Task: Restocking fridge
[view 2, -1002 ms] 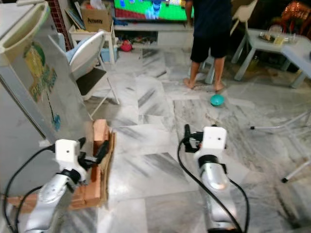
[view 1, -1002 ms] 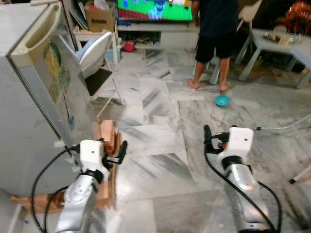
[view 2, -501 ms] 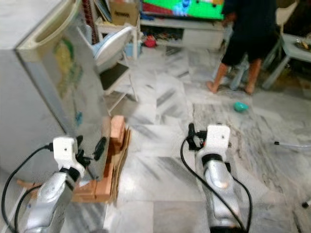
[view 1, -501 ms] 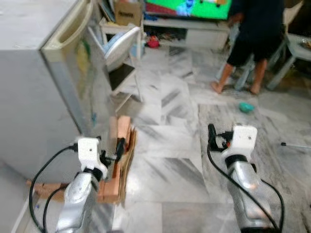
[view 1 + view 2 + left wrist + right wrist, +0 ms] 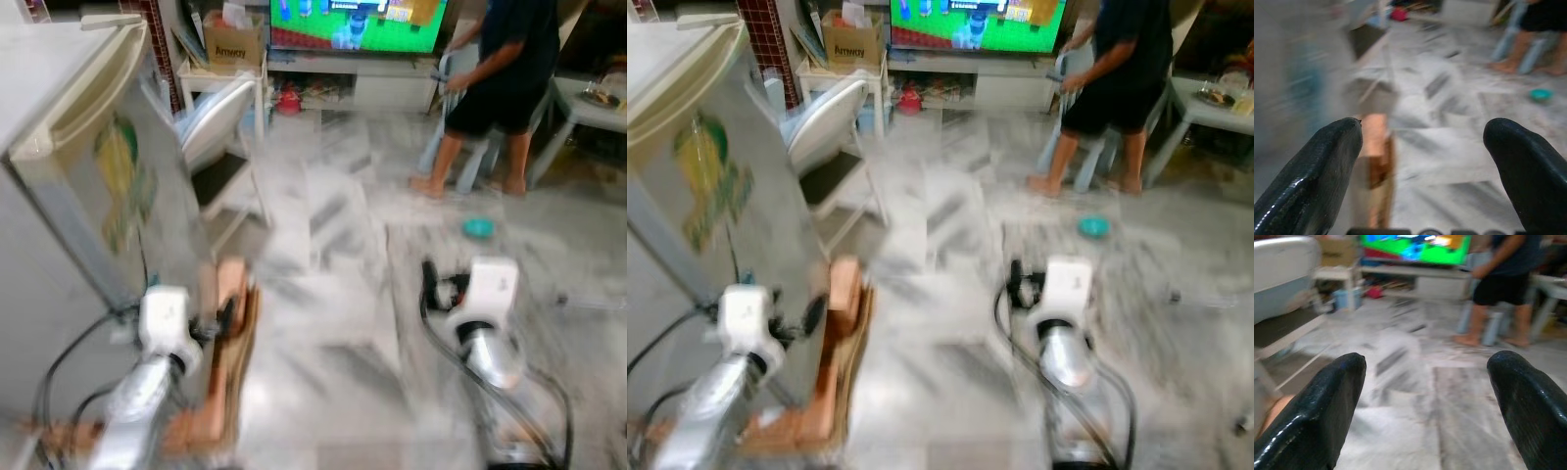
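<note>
Fridge at robot's left, door closed, base on what looks like wooden blocks; view blurred. Left tool beside fridge front, fingers wide apart, empty. Right tool over marble floor, spread wide, empty.

A lived-in home, seemingly a living room. A lit television stands on a low white unit at the far wall, a barefoot person before it. The floor is grey-veined marble tile. A white fridge stands near left, a folding chair beyond it, a cardboard box on a far shelf, a pale table far right.
</note>
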Controlling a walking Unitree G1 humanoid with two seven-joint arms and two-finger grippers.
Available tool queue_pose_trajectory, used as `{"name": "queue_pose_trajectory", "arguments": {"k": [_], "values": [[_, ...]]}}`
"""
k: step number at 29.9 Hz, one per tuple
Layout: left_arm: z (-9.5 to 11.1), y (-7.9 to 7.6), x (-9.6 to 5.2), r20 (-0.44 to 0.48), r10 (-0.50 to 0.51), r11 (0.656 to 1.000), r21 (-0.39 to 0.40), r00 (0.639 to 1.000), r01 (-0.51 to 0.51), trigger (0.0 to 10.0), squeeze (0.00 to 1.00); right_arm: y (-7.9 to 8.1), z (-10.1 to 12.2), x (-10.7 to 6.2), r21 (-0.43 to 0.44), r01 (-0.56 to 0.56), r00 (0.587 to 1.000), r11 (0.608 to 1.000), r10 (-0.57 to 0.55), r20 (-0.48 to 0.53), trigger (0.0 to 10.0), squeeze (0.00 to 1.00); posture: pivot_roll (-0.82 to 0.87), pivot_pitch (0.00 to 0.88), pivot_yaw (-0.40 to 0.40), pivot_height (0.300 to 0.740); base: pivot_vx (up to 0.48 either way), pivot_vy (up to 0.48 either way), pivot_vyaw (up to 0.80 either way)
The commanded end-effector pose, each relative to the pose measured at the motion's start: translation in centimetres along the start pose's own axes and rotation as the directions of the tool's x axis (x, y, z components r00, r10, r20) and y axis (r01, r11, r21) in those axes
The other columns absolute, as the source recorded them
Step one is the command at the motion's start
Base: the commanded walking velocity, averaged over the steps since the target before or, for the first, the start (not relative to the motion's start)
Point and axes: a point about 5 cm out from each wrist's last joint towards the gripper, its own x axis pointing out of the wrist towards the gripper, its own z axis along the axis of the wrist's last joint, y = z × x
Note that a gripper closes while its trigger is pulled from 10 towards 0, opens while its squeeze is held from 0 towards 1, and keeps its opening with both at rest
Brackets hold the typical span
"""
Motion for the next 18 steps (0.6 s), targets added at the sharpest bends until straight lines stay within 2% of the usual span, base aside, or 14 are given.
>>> {"name": "queue_pose_trajectory", "arguments": {"k": [1,4,7,9,12,14,18], "values": [[0.2,-0.2,0.0,-0.001,-0.002,1.000,0.000,1.000,0.002,10.0,0.00,-0.7,-0.1,0.0,-0.014,0.017,1.000,1.000,-0.017,-0.002,10.0,0.00,0.06,0.016,-0.015,0.740,0.000,0.000,0.00],[1.6,0.7,-0.6,0.058,0.061,0.997,0.043,0.996,-0.064,10.0,0.00,-1.1,0.2,0.2,-0.021,0.024,1.000,0.999,-0.024,0.008,10.0,0.00,0.06,0.020,-0.003,0.740,0.000,0.000,0.00],[1.9,1.1,-0.7,0.086,0.115,0.991,0.063,0.990,-0.121,10.0,0.00,-1.3,0.3,0.5,-0.024,0.028,1.000,0.999,-0.028,0.008,10.0,0.00,0.06,0.019,-0.011,0.740,0.000,0.000,0.00],[1.6,1.0,-0.5,0.085,0.135,0.986,0.086,0.987,-0.142,10.0,0.00,-1.2,0.2,0.7,-0.023,0.024,1.000,0.999,-0.024,0.002,10.0,0.00,0.05,0.019,-0.015,0.740,0.000,0.000,0.00],[1.4,0.9,0.1,0.083,0.157,0.984,0.066,0.984,-0.162,10.0,0.00,-0.8,0.1,0.7,-0.023,0.010,1.000,1.000,-0.010,-0.001,10.0,0.00,0.04,0.016,-0.023,0.740,0.000,0.000,0.00],[1.4,1.1,0.4,0.082,0.193,0.975,0.095,0.978,-0.200,10.0,0.00,-0.6,0.0,0.6,-0.027,0.003,1.000,1.000,-0.003,-0.005,10.0,0.00,0.04,0.013,-0.028,0.740,0.000,0.000,0.00],[1.5,1.2,0.8,0.074,0.238,0.965,0.094,0.968,-0.244,10.0,0.00,-0.4,-0.1,0.5,-0.034,-0.020,1.000,0.999,0.019,-0.016,10.0,0.00,0.03,0.011,-0.030,0.740,0.000,0.000,0.00]]}}
